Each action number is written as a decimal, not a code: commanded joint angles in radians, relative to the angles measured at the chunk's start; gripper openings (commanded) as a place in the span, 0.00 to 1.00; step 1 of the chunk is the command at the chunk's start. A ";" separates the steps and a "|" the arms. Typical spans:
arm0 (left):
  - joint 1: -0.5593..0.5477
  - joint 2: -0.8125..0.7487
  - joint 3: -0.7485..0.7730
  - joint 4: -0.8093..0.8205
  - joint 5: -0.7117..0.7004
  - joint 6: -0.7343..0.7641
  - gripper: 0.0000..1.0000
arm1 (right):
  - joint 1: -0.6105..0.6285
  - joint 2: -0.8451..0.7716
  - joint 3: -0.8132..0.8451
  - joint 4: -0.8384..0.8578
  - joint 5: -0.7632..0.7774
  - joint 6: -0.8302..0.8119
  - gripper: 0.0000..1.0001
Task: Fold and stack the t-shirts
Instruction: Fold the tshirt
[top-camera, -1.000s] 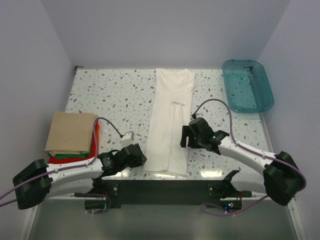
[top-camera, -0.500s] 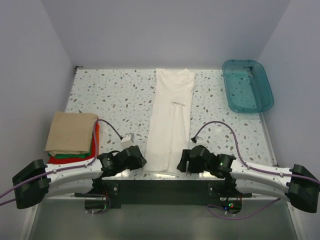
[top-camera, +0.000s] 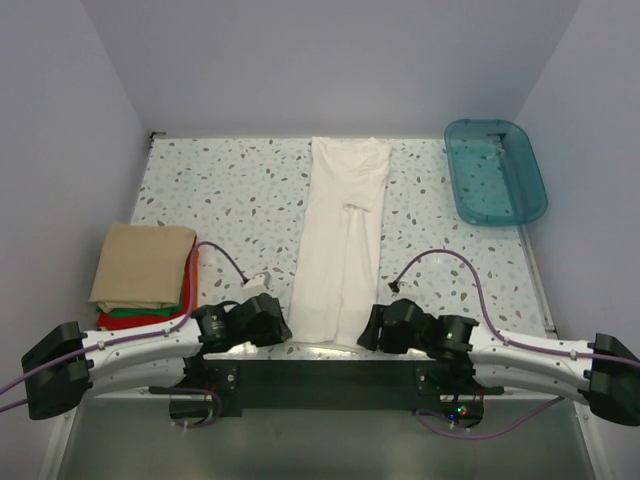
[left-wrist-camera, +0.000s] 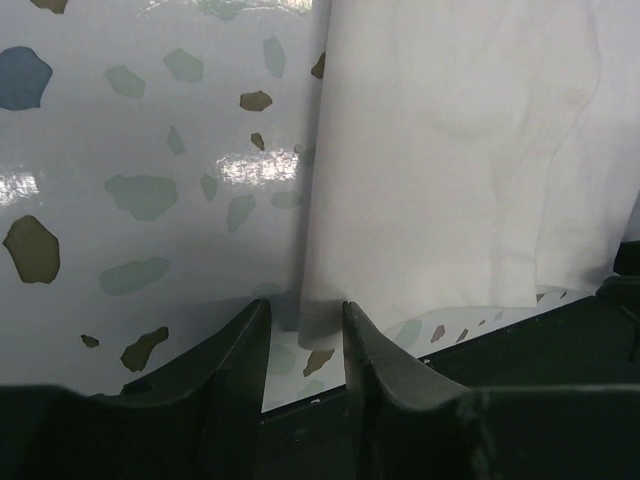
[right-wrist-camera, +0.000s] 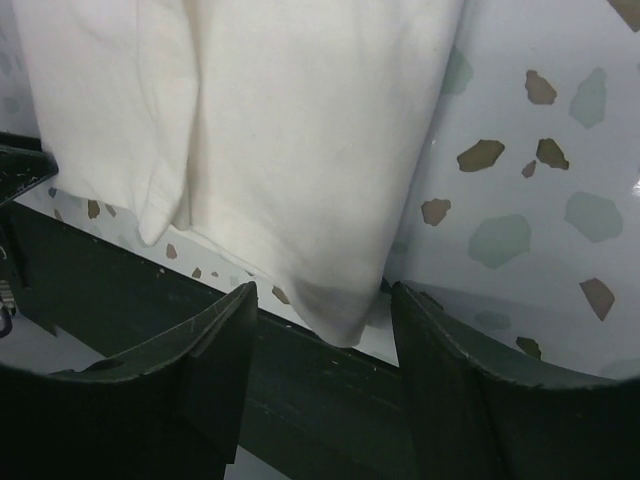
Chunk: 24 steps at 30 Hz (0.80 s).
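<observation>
The white t-shirt (top-camera: 340, 240) lies folded lengthwise as a long strip down the middle of the table, from the far edge to the near edge. My left gripper (top-camera: 275, 325) is open at its near left corner. In the left wrist view that corner (left-wrist-camera: 322, 318) lies between the fingertips of the left gripper (left-wrist-camera: 305, 320), which stand a little apart. My right gripper (top-camera: 368, 330) is part open at the near right corner. That corner (right-wrist-camera: 335, 310) hangs between the fingers of the right gripper (right-wrist-camera: 322, 300). At the left, the folded tan shirt (top-camera: 143, 262) tops the green one (top-camera: 125, 312) and the red one (top-camera: 190, 275).
A teal plastic bin (top-camera: 495, 172) stands at the far right corner. The black base bar (top-camera: 330, 375) runs along the near table edge, right under both grippers. Walls close in the table on the left, back and right.
My right gripper has moved from the middle of the shirt's right edge down to its near right corner. The left gripper has stayed at the near left corner.
</observation>
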 joint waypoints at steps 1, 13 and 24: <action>-0.006 0.012 0.002 -0.013 0.052 0.047 0.40 | 0.007 -0.034 -0.039 -0.119 0.023 0.035 0.58; -0.006 0.072 -0.007 0.060 0.067 0.069 0.36 | 0.007 0.070 -0.064 -0.003 -0.014 0.037 0.51; -0.009 0.013 -0.033 0.046 0.093 0.047 0.00 | 0.007 -0.105 -0.090 -0.168 0.001 0.054 0.10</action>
